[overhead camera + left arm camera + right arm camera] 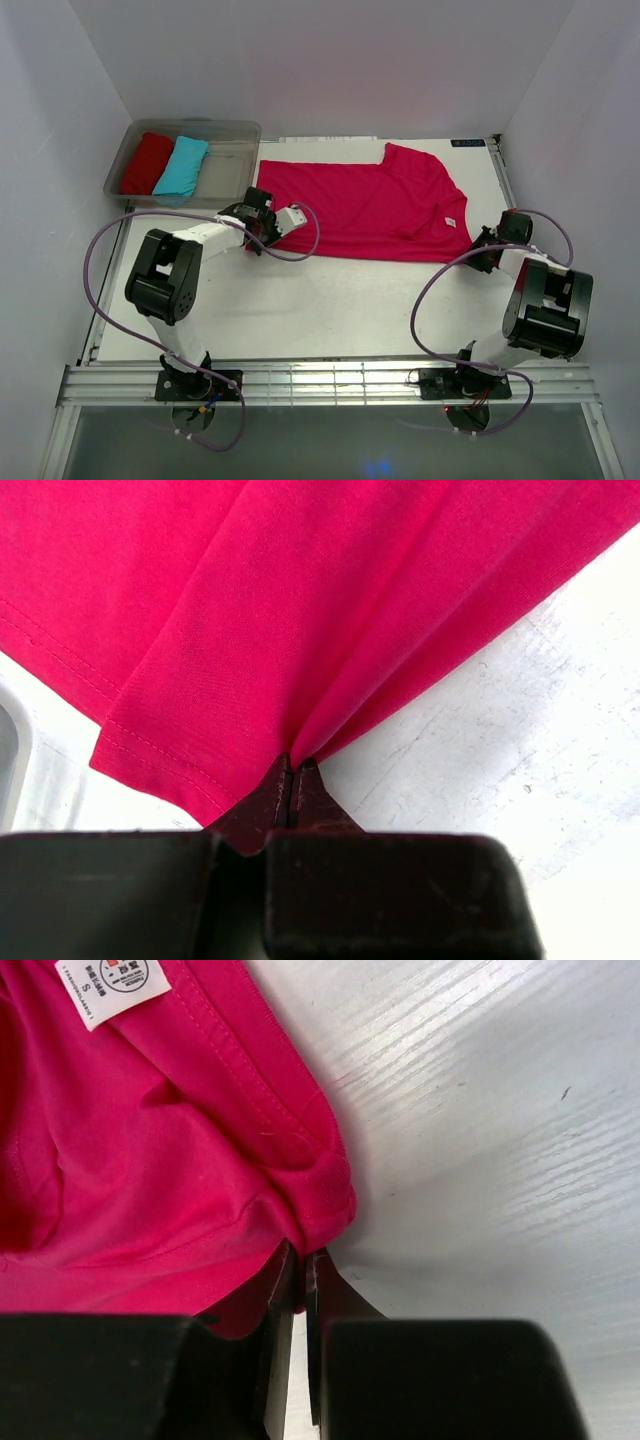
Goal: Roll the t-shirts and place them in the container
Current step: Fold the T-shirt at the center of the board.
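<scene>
Magenta cloth sits pinched in the left end effector (291,780), its tips pressed together on a gathered fold of the t-shirt (300,600) near the hem. The right end effector (302,1265) is clamped just as tightly on the shirt's edge below the white label (110,985), seemingly at the collar. Between them the t-shirt lies spread on the far counter (330,300), beside a bin (185,125) holding a red bundle (147,163) and a turquoise bundle (181,166).

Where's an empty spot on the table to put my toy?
The big bare stretch of table between the shirt and the near edge. A thin strip behind the shirt, beside the bin. Crowded: both shirt ends, where the left gripper and right gripper pinch it.
</scene>
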